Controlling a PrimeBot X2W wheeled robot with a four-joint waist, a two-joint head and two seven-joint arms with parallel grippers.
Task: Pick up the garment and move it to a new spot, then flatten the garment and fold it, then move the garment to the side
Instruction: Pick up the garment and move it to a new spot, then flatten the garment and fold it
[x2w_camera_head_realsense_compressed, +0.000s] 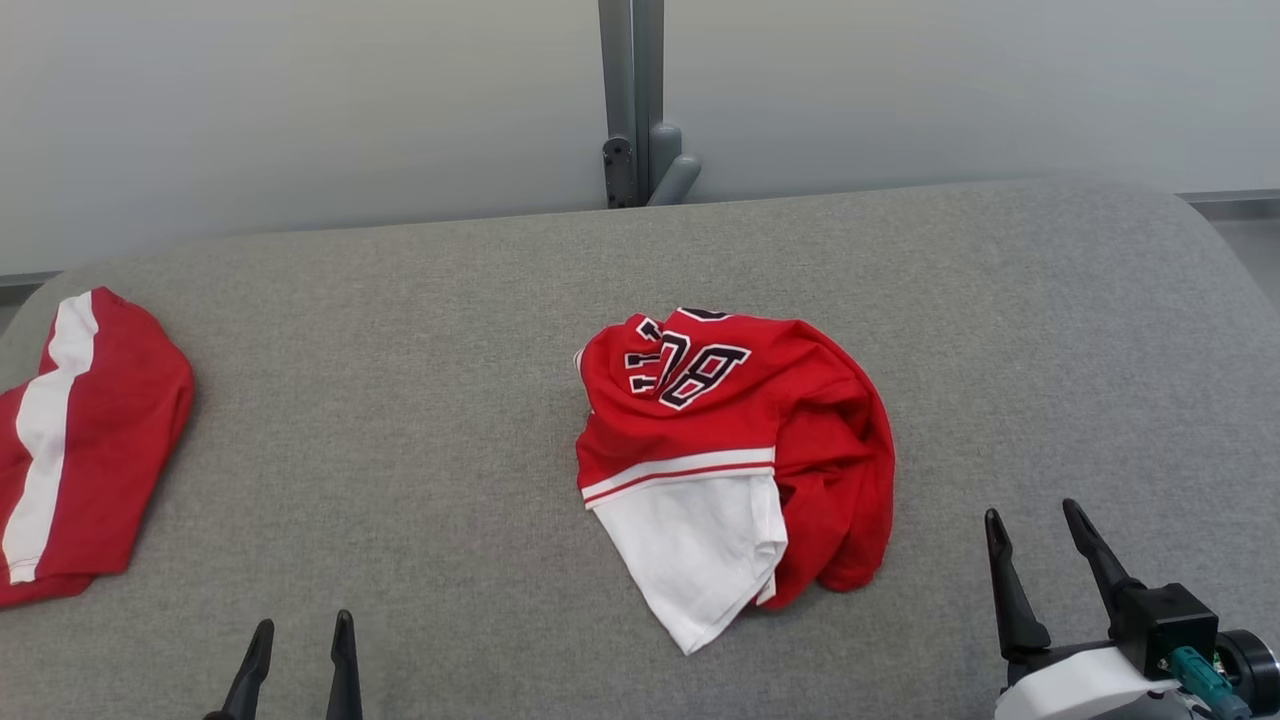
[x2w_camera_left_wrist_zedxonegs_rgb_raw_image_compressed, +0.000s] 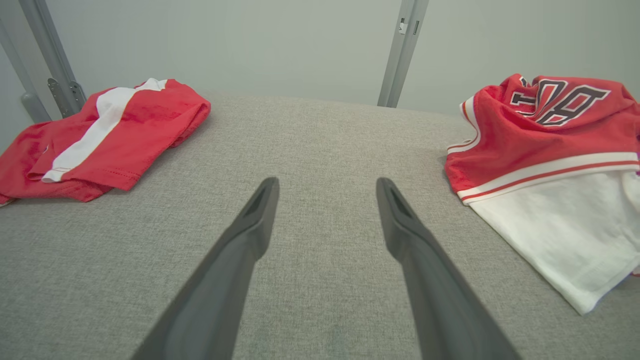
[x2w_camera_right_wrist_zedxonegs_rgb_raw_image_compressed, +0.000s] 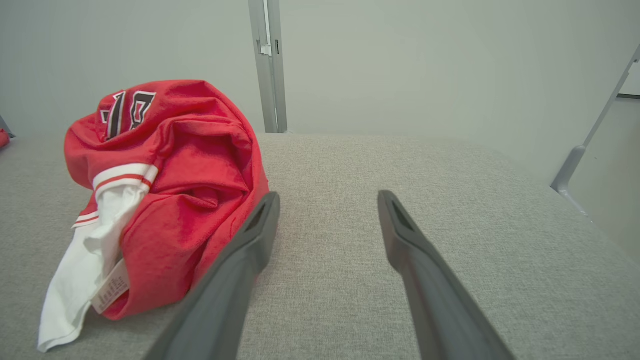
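The garment (x2w_camera_head_realsense_compressed: 735, 450) is a crumpled red and white shirt with dark lettering, heaped in the middle of the grey padded table (x2w_camera_head_realsense_compressed: 420, 420). It also lies at the right of the left wrist view (x2w_camera_left_wrist_zedxonegs_rgb_raw_image_compressed: 545, 150) and at the left of the right wrist view (x2w_camera_right_wrist_zedxonegs_rgb_raw_image_compressed: 170, 190). My left gripper (x2w_camera_head_realsense_compressed: 303, 633) stands open near the front edge, left of the garment and apart from it, nothing between its fingers (x2w_camera_left_wrist_zedxonegs_rgb_raw_image_compressed: 327, 187). My right gripper (x2w_camera_head_realsense_compressed: 1032, 515) is open at the lower right, just right of the garment, empty (x2w_camera_right_wrist_zedxonegs_rgb_raw_image_compressed: 327, 200).
A second red garment with a white stripe (x2w_camera_head_realsense_compressed: 70, 440) lies at the table's far left edge, also seen in the left wrist view (x2w_camera_left_wrist_zedxonegs_rgb_raw_image_compressed: 110, 135). A grey post (x2w_camera_head_realsense_compressed: 630, 100) rises behind the table against a pale wall.
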